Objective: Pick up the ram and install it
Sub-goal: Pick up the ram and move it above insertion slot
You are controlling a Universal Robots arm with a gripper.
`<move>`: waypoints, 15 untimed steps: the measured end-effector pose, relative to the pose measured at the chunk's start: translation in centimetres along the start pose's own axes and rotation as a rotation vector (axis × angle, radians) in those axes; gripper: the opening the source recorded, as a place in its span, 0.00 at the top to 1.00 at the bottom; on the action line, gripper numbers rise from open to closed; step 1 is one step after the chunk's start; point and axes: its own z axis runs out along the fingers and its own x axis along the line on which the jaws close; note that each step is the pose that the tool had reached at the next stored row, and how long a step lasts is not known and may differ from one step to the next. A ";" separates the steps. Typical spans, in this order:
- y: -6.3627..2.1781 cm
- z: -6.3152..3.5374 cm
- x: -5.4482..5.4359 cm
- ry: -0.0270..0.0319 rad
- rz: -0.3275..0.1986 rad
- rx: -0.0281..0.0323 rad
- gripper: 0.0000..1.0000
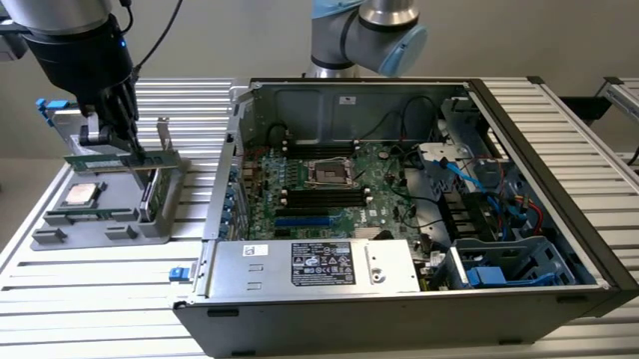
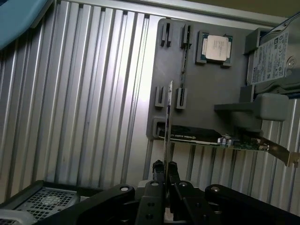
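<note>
The ram [image 1: 120,160] is a long thin green stick, held level just above the grey parts tray [image 1: 60,236] at the exterior view's left. My gripper [image 1: 103,143] comes down on it from above and is shut on it. In the wrist view the ram [image 2: 168,122] appears edge-on, pinched between the black fingertips of the gripper [image 2: 165,165], over the tray [image 2: 206,89] and its small slotted holders. The open computer case [image 1: 559,224] lies to the exterior view's right, with black memory slots [image 1: 322,197] on its motherboard beside the processor socket.
A taller green expansion card [image 1: 150,191] [image 2: 206,137] with a metal bracket stands in the tray close to the ram. A processor chip [image 1: 82,194] [image 2: 214,47] and a hard drive [image 2: 274,56] also rest there. My own arm's base [image 1: 364,30] stands behind the case.
</note>
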 end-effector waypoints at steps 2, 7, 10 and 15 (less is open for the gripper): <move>-0.34 -0.17 0.0 0.0007 0.000 0.0049 0.87; -1.24 -0.84 0.1 0.0018 0.000 0.0139 0.87; -1.92 -1.33 0.2 0.0021 0.000 0.0156 0.87; -3.23 -1.91 0.4 0.0023 0.000 0.0163 0.87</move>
